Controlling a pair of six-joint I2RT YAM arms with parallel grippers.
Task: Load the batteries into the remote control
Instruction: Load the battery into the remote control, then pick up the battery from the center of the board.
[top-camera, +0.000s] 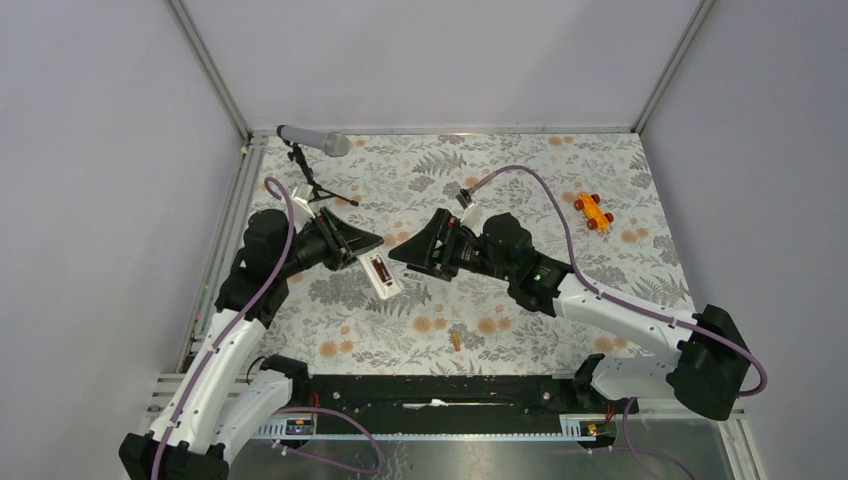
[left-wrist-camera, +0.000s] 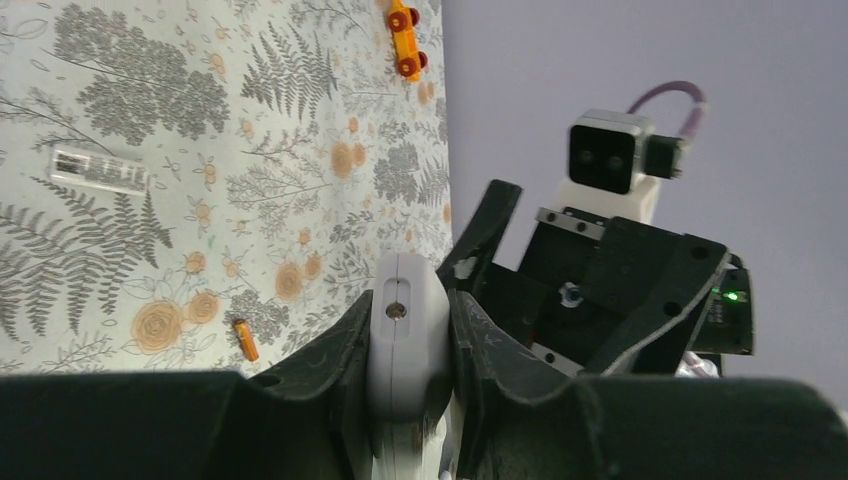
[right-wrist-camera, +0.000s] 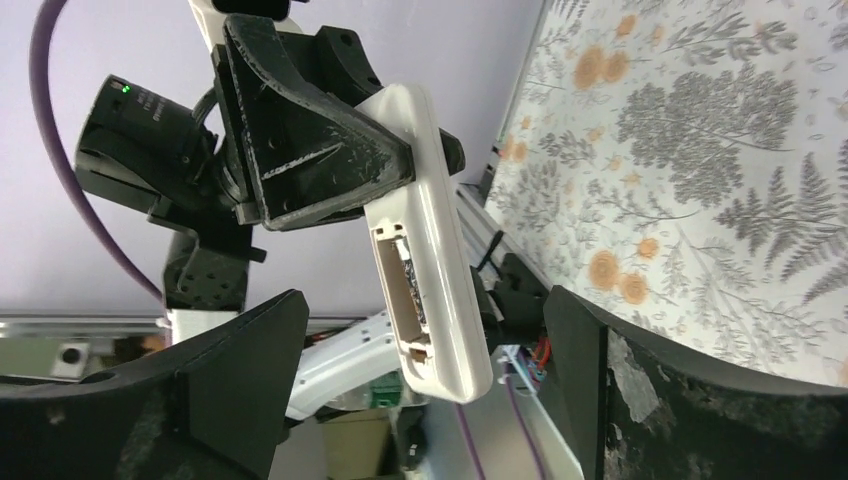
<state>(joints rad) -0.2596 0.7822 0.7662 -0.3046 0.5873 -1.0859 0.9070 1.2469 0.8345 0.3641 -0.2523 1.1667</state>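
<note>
My left gripper (top-camera: 352, 246) is shut on the remote control (top-camera: 381, 273), a slim white bar held off the table. Its open compartment faces up, with what looks like a coppery battery (top-camera: 378, 268) inside. In the left wrist view the remote's rounded end (left-wrist-camera: 405, 345) sits clamped between the black fingers (left-wrist-camera: 335, 350). My right gripper (top-camera: 415, 252) stands wide open just right of the remote. In its own view the remote's lower end (right-wrist-camera: 440, 330) hangs between the spread fingers (right-wrist-camera: 250, 350), touching neither. Another battery (top-camera: 455, 340) lies loose on the cloth, also seen as the battery (left-wrist-camera: 245, 340).
A grey microphone (top-camera: 315, 142) on a black tripod stands at the back left. An orange toy car (top-camera: 593, 211) sits at the back right. A small clear printed strip (left-wrist-camera: 100, 168) lies flat on the floral cloth (top-camera: 520, 330). Metal rails border the table.
</note>
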